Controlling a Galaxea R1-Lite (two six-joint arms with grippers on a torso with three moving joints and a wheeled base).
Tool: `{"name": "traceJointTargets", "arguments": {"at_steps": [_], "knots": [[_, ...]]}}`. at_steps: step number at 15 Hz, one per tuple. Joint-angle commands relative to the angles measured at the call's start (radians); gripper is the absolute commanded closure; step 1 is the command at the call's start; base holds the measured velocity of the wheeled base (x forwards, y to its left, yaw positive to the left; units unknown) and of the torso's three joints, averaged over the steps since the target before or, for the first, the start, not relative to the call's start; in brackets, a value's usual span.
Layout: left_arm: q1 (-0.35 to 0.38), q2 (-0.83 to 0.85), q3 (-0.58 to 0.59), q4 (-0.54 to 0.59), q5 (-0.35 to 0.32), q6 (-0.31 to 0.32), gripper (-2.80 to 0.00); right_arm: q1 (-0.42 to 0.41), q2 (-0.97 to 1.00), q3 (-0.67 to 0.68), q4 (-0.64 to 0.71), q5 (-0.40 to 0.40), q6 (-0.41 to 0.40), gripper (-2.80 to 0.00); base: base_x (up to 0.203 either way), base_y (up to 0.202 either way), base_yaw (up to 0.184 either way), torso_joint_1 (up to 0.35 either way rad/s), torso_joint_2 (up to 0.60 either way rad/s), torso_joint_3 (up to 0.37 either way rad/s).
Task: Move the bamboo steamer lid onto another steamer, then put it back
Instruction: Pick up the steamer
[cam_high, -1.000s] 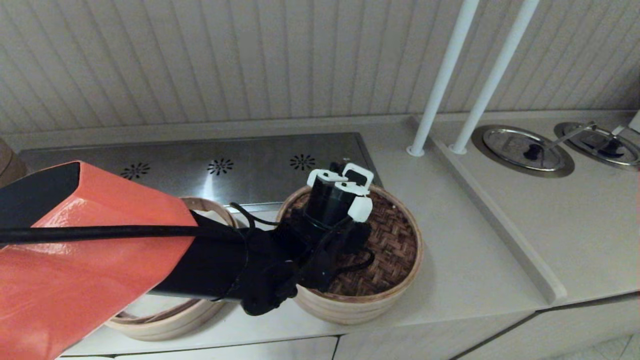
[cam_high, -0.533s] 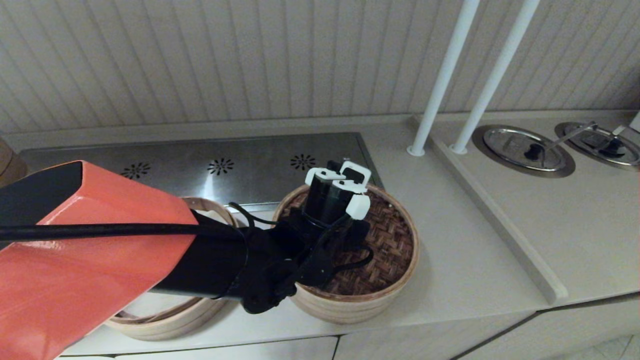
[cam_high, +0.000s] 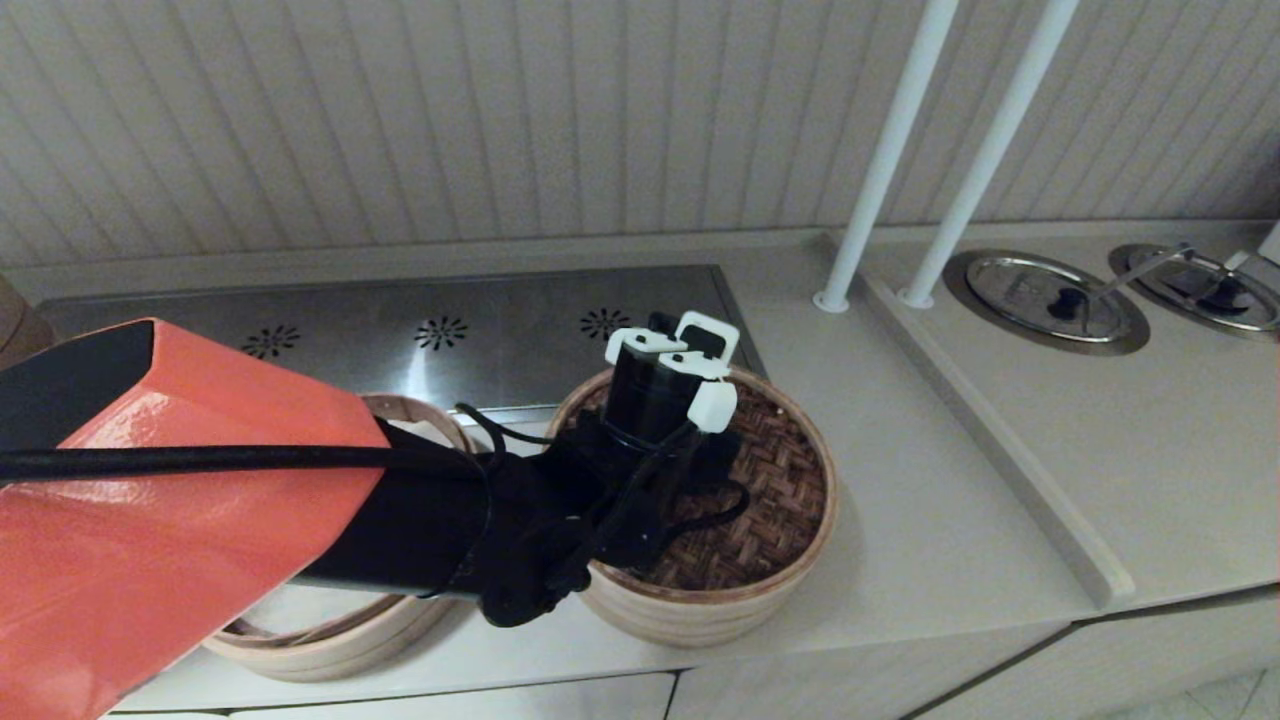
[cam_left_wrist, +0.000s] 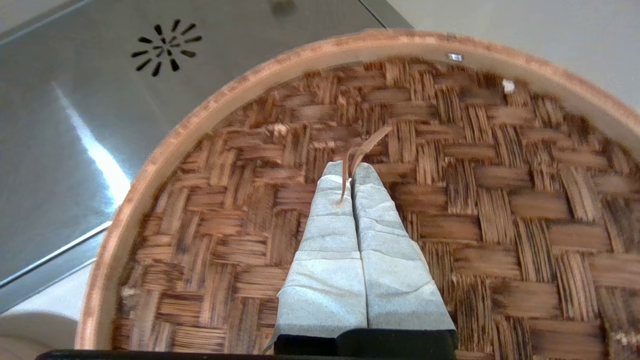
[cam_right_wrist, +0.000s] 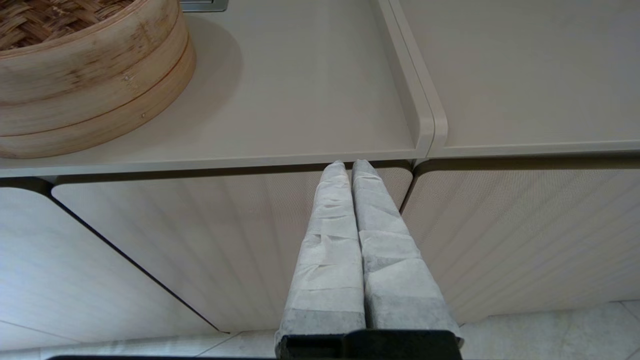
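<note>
The bamboo steamer lid, herringbone-woven with a pale rim, lies on top of a round bamboo basket near the counter's front edge. That basket's floor is hidden, so I cannot tell whether it is the dark-slatted steamer. My left gripper stands over the lid's middle, shut on the small woven loop, whose strip runs between the fingertips. My right gripper is shut on nothing, parked low in front of the cabinet doors below the counter edge, right of the basket.
A second bamboo basket with a whitish inside sits to the left, mostly under my left arm. Behind lies a steel plate with vent holes. Two white poles, a raised ledge and round steel covers stand to the right.
The left gripper, still shut on the loop, has shifted slightly up and left, and the lid has moved a little left with it. The right arm has not moved.
</note>
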Motion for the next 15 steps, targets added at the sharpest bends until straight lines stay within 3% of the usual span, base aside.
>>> {"name": "traceJointTargets", "arguments": {"at_steps": [1,12,13,15], "knots": [[0.002,-0.015,-0.001,-0.005,0.008,-0.001,0.0,0.0,0.001,0.0,0.001,0.0,0.0,0.0,0.0,0.0,0.0,0.0,0.0,0.0],[0.002,-0.02,0.023,-0.018,0.006,-0.008,0.0,0.0,0.001,0.0,0.001,0.0,0.003,0.0,0.0,0.0,0.0,0.0,0.0,0.0],[0.002,-0.029,0.035,-0.027,0.005,-0.007,-2.8,0.0,0.001,0.0,0.001,0.0,0.003,0.0,0.0,0.0,0.0,0.0,0.0,0.0],[0.0,-0.038,0.037,-0.028,0.001,-0.009,-2.8,0.0,0.001,0.0,0.0,0.0,0.003,0.0,0.0,0.0,0.0,0.0,0.0,0.0]]}}
